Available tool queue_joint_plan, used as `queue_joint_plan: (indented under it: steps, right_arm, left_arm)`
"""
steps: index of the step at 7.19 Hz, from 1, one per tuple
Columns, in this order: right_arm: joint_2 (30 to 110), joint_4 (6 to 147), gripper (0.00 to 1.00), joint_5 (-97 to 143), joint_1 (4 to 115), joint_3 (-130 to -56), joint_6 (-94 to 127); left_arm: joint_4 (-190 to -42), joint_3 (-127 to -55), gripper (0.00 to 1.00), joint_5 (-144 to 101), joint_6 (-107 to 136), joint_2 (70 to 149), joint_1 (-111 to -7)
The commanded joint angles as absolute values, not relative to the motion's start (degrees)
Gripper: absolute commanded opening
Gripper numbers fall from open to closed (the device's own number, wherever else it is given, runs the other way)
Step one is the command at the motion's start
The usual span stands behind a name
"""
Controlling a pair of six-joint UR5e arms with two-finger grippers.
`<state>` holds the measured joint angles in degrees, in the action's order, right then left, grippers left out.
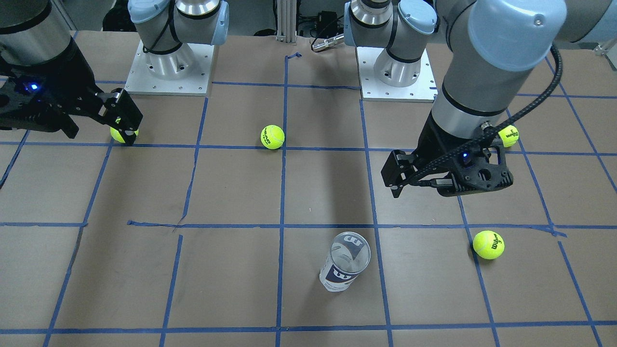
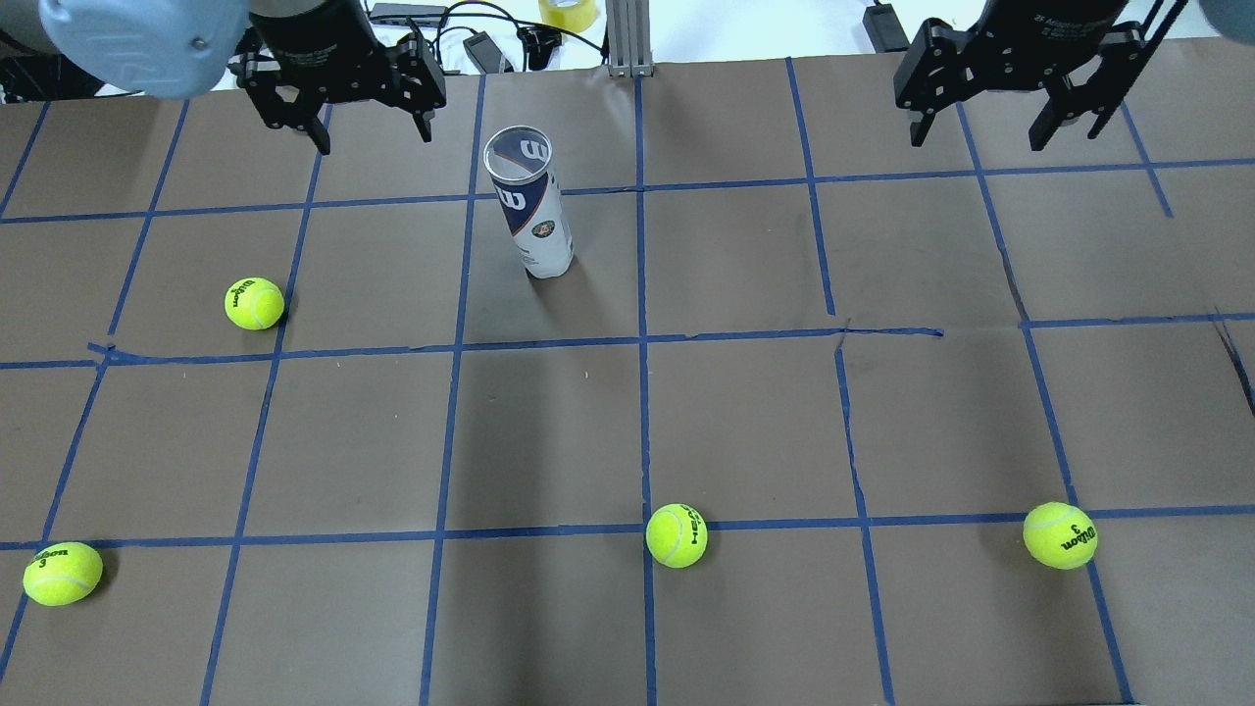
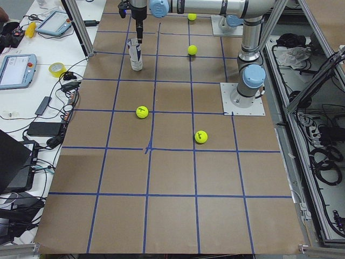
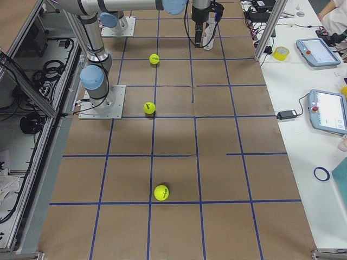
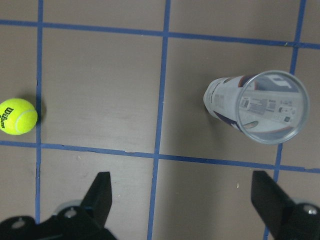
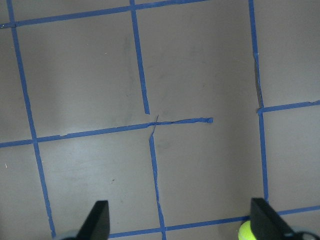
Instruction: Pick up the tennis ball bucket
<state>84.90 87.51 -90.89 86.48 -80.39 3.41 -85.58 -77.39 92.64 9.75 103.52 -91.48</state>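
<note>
The tennis ball bucket [image 2: 534, 206] is a slim clear can with a white and navy label. It stands upright and empty on the brown table, and also shows in the front view [image 1: 344, 262] and the left wrist view [image 5: 255, 107]. My left gripper [image 2: 373, 132] is open and empty. It hovers above the table, apart from the can, which lies ahead and off to one side of its fingers [image 5: 100, 192]. My right gripper [image 2: 980, 132] is open and empty, far from the can, over bare table in the right wrist view [image 6: 180, 215].
Several yellow-green tennis balls lie loose: one near the can's left [image 2: 254, 303], one at the near left edge [image 2: 63, 573], one near centre [image 2: 677, 535], one at the near right [image 2: 1060, 535]. The arm bases [image 1: 168, 72] stand at the robot's side. Blue tape lines grid the table.
</note>
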Motion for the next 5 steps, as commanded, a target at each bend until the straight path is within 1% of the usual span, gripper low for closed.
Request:
queue_joint_plan:
  steps: [1, 3, 4, 5]
  right_arm:
    - [84.99, 87.54, 1.0, -90.88, 86.48, -80.33, 3.43]
    - [84.9, 87.45, 1.0, -91.14, 86.48, -80.51, 3.34]
    - [84.9, 87.45, 1.0, -91.14, 86.48, -80.51, 3.34]
    - [84.9, 87.45, 1.0, -91.14, 86.48, -80.51, 3.34]
  left_arm:
    - [-87.54, -80.58, 1.0, 91.94, 8.36, 99.69, -89.05]
    - [-87.45, -84.01, 1.0, 89.92, 6.95, 96.61, -85.01]
    - [-87.63, -84.55, 1.0, 90.17, 4.94, 95.46, -83.51]
    - [-87.37, -85.68, 1.0, 88.0, 4.75, 95.36, -82.97]
